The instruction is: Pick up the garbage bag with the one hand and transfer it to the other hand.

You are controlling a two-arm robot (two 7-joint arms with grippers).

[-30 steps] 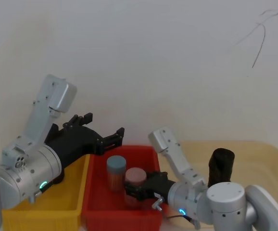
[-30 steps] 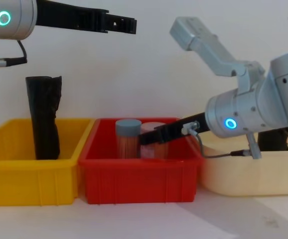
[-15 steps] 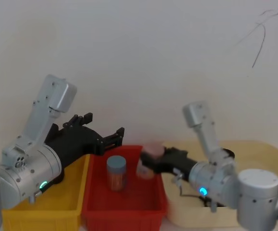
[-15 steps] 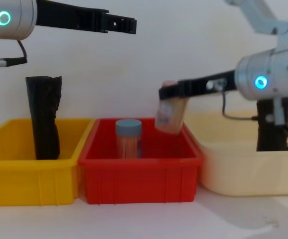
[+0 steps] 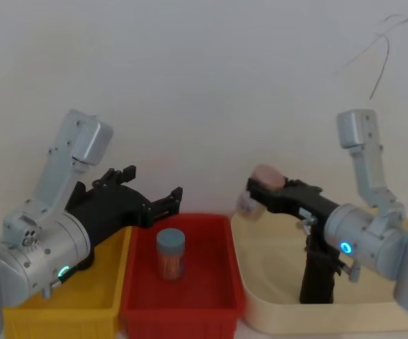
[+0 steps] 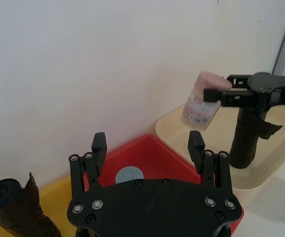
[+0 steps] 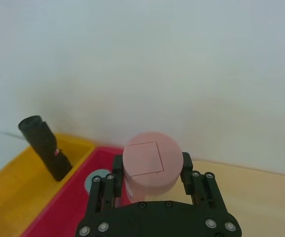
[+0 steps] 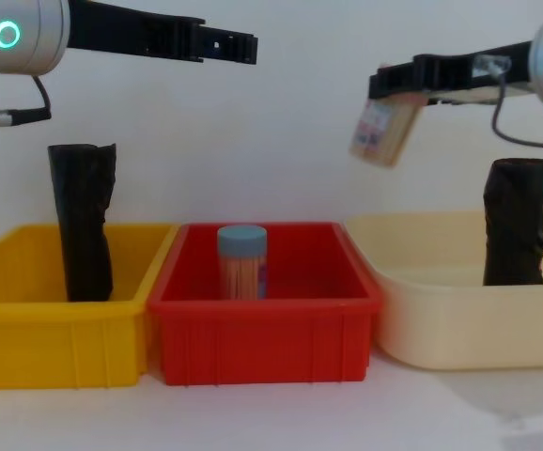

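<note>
A plain white wall is seen behind three bins on the bench. The garbage bag [image 8: 516, 222] is left standing upright in the cream bin [image 8: 441, 324], ungrasped, so pickup and transfer are judged not yet begun. The left claw [image 5: 152, 198] is held open, high above the yellow bin [image 8: 27, 329], well apart from it. The right claw [image 8: 391, 83] is clamped on a pink-lidded jar [image 8: 382, 130], raised beside and above the bag.

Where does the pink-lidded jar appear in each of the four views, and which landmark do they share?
Head view: the pink-lidded jar is right of centre, held in the air.
Chest view: upper right, tilted.
Left wrist view: upper right, tilted.
Right wrist view: centre, lid toward the camera.
Shared landmark: the red bin.
</note>
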